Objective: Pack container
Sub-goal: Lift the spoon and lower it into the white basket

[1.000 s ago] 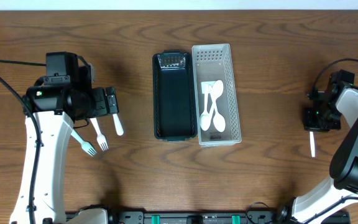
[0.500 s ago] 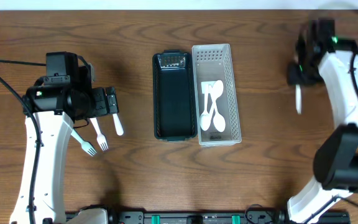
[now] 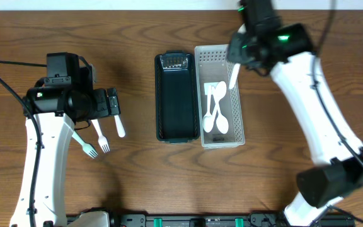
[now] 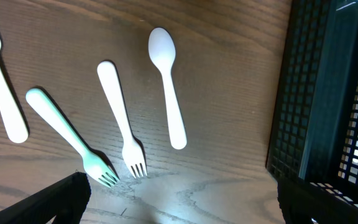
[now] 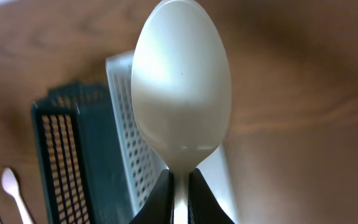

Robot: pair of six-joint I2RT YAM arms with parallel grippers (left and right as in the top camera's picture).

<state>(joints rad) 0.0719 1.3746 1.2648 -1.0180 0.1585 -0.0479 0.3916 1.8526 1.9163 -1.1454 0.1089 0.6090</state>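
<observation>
Two long containers stand side by side mid-table: a dark one (image 3: 175,98) and a white perforated one (image 3: 221,60) with white spoons (image 3: 214,115) inside. My right gripper (image 3: 243,52) is shut on the handle of a white spoon (image 5: 180,87), which hangs over the white container's (image 5: 126,137) far right part. My left gripper (image 3: 112,104) is open, hovering above loose cutlery on the table: a white spoon (image 4: 168,93), a white fork (image 4: 122,118) and a mint fork (image 4: 67,137). Nothing sits between its fingers (image 4: 48,202).
Another white fork (image 4: 5,93) lies at the left edge of the left wrist view. The dark container (image 4: 328,93) stands just right of the loose cutlery. Bare wood surrounds both containers.
My right arm has swung from the table's right edge up and left, carrying the white spoon over the white container. The left arm and the cutlery below it have not moved.
</observation>
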